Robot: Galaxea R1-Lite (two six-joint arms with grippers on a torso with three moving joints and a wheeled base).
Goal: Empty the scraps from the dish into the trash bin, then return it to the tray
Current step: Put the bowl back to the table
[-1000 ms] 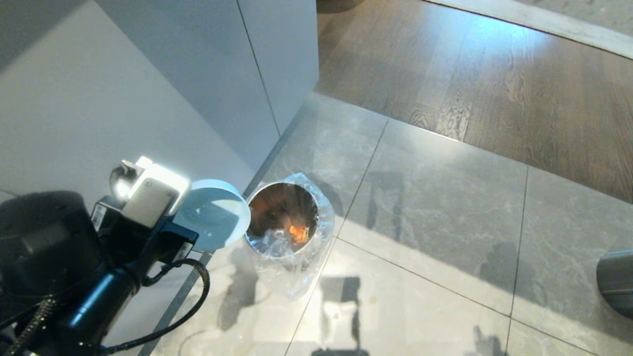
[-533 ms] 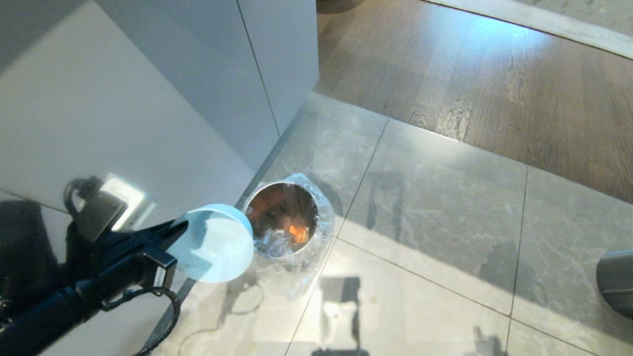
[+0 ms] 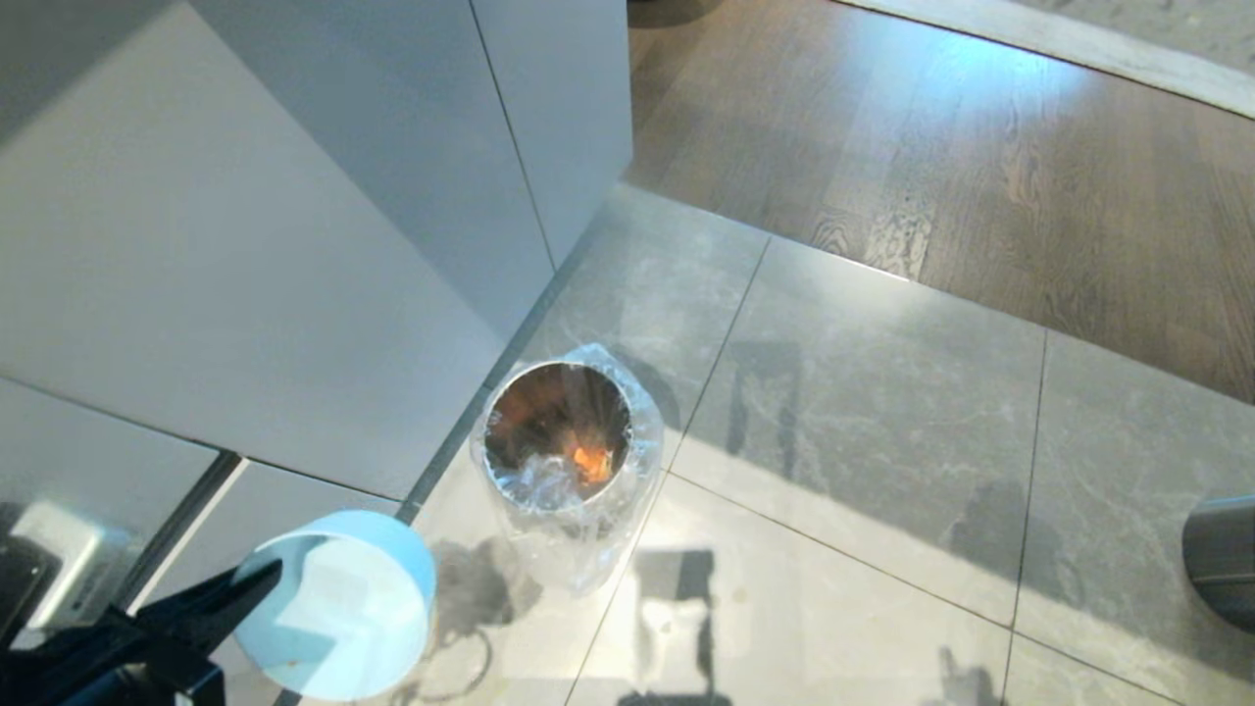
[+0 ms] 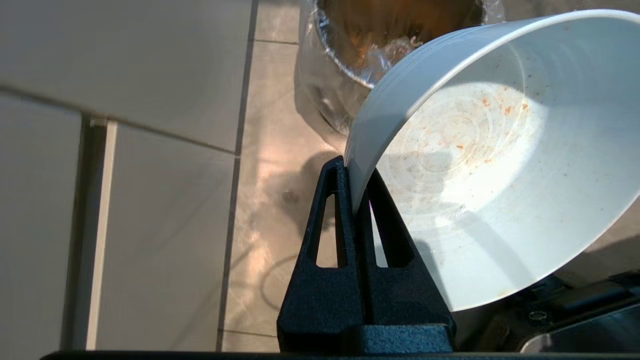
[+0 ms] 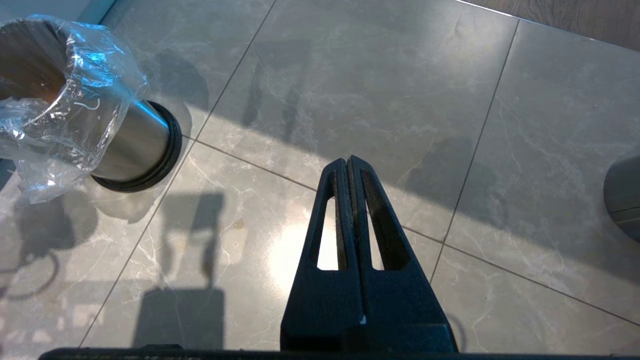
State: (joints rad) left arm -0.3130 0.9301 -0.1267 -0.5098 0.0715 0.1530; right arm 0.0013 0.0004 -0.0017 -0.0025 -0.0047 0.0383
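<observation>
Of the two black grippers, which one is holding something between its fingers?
The left gripper: it pinches the rim of the pale blue dish. The right gripper is shut on nothing, over bare floor tiles.

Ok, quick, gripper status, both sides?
Left gripper: shut on the dish, pinching its rim, beside the trash bin.
Right gripper: shut, empty, over the floor.

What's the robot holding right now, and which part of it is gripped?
The left end effector holds the dish by its rim, one finger inside the wall and one outside. The right end effector is shut on nothing.
</observation>
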